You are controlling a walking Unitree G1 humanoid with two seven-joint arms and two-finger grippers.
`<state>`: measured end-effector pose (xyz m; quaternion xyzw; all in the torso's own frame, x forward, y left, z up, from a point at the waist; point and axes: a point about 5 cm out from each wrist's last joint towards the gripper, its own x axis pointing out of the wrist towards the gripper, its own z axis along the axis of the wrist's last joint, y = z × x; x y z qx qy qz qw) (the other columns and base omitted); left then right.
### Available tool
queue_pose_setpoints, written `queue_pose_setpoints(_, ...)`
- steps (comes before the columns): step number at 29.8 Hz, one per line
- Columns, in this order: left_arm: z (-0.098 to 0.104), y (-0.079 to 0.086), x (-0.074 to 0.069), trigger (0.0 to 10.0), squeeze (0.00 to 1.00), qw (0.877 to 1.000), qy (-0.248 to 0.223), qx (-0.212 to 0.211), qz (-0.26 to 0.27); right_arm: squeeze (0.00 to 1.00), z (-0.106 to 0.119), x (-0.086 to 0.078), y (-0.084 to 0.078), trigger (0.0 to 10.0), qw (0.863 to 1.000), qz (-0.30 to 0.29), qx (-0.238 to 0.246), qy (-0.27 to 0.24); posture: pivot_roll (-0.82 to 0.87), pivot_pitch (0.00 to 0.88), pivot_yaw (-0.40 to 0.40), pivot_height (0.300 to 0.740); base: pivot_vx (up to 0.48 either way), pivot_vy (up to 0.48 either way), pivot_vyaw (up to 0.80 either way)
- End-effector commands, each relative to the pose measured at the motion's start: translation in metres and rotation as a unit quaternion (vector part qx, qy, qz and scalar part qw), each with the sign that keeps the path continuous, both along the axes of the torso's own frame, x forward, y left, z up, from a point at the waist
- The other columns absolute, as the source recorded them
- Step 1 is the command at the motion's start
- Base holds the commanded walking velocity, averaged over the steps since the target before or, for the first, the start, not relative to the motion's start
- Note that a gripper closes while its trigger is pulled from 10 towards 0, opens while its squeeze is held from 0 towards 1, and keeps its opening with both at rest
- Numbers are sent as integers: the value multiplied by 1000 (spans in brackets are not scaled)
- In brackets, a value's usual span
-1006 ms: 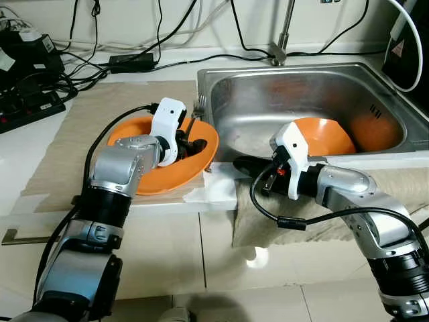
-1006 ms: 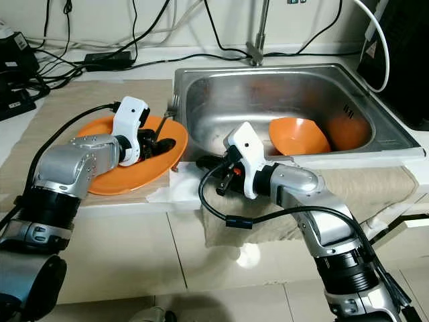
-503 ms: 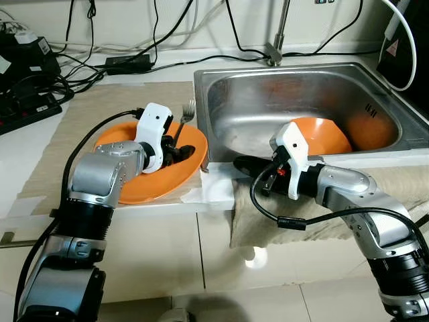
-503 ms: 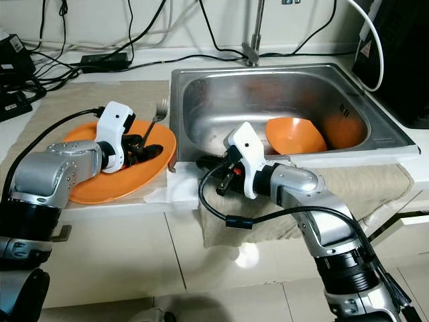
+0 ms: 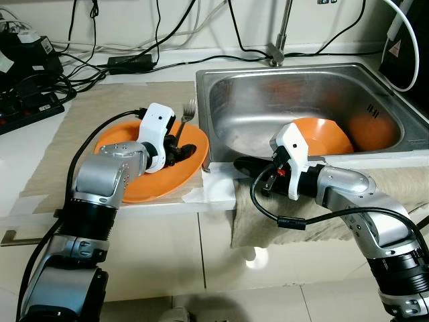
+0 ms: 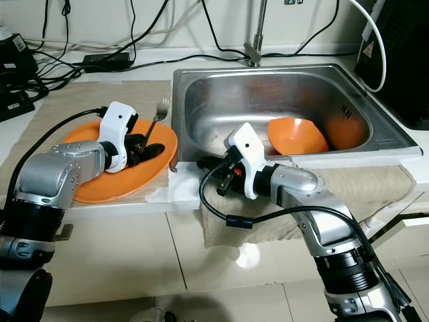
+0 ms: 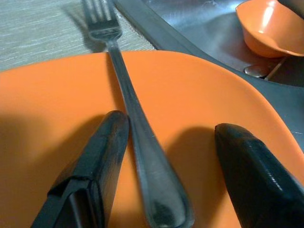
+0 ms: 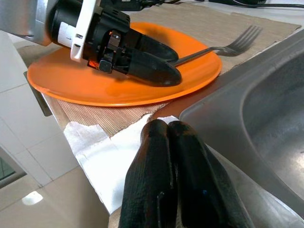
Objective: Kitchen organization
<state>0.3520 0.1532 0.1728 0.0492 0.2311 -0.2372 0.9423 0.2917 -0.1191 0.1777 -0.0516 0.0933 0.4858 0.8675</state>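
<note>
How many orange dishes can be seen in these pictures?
2: an orange plate on the mat left of the sink, under the fork, and an orange bowl inside the sink.

No legible text or labels

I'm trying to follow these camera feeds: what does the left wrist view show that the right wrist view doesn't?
Only the left wrist view shows the orange bowl down in the sink, and its own left gripper with fingers open either side of the fork's handle. Only the right wrist view shows the white paper towel at the counter edge and the right gripper, fingers shut. Both show the orange plate and the fork lying on it.
</note>
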Motion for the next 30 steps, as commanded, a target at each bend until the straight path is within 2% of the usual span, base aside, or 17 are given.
queue_pose_setpoints(1,-16,0,-5,0,114,999,35,0,-9,0,6,1,0,10000,1000,-3,-3,-14,60,14,45,740,0,0,0)
queue_pose_setpoints(2,-15,0,-4,0,275,1000,30,-2,-6,0,6,1,0,10000,1000,-3,-3,-14,61,13,45,740,0,0,0)
queue_pose_setpoints(6,-7,1,2,0,306,1000,4,-18,13,0,6,1,0,10000,1000,-3,-2,-14,61,13,44,740,0,0,0)
queue_pose_setpoints(7,-1,1,5,0,396,999,-12,-30,18,0,6,1,0,10000,1000,-3,-2,-14,60,13,44,740,0,0,0)
queue_pose_setpoints(8,3,2,6,0,396,999,-23,-38,22,0,6,1,0,10000,1000,-3,-2,-14,60,14,44,740,0,0,0)
queue_pose_setpoints(9,11,3,9,0,471,997,-42,-50,28,0,6,1,0,10000,1000,-3,-2,-14,60,14,43,740,0,0,0)
queue_pose_setpoints(12,19,4,10,0,486,996,-57,-61,35,0,6,1,0,10000,1000,-3,-2,-13,60,17,42,740,0,0,0)
queue_pose_setpoints(13,23,5,12,0,510,995,-67,-64,39,0,6,1,0,10000,1000,-3,-2,-13,60,18,41,740,0,0,0)
queue_pose_setpoints(14,33,6,13,0,584,993,-86,-73,43,0,6,1,0,10000,1000,-3,-2,-13,59,21,40,740,0,0,0)
queue_pose_setpoints(20,51,7,15,0,725,988,-117,-89,48,0,5,1,0,10000,1000,-4,-2,-11,60,24,38,740,0,0,0)
queue_pose_setpoints(24,53,8,16,0,698,988,-128,-74,49,0,5,1,0,10000,1000,-4,-2,-11,61,26,37,740,0,0,0)
queue_pose_setpoints(25,48,12,18,0,549,990,-121,-47,57,0,5,1,0,10000,1000,-3,-1,-10,61,26,38,740,0,0,0)
queue_pose_setpoints(26,48,12,18,0,549,990,-121,-47,57,0,5,1,0,10000,1000,-3,-1,-10,61,26,38,740,0,0,0)
queue_pose_setpoints(27,45,14,19,0,118,991,-117,-32,61,0,4,1,0,10000,1000,-3,-1,-10,61,27,38,740,0,0,0)
queue_pose_setpoints(28,42,17,19,3686,592,991,-114,-21,65,0,4,1,1,10000,1000,-3,-1,-10,61,27,38,740,0,0,0)
queue_pose_setpoints(29,40,20,19,9451,1000,991,-113,-14,68,0,4,1,1,10000,1000,-3,-1,-10,61,27,39,740,0,0,0)
queue_pose_setpoints(30,39,23,19,10000,1000,991,-114,-10,72,0,4,0,1,10000,1000,-3,-2,-11,61,28,39,740,0,0,0)
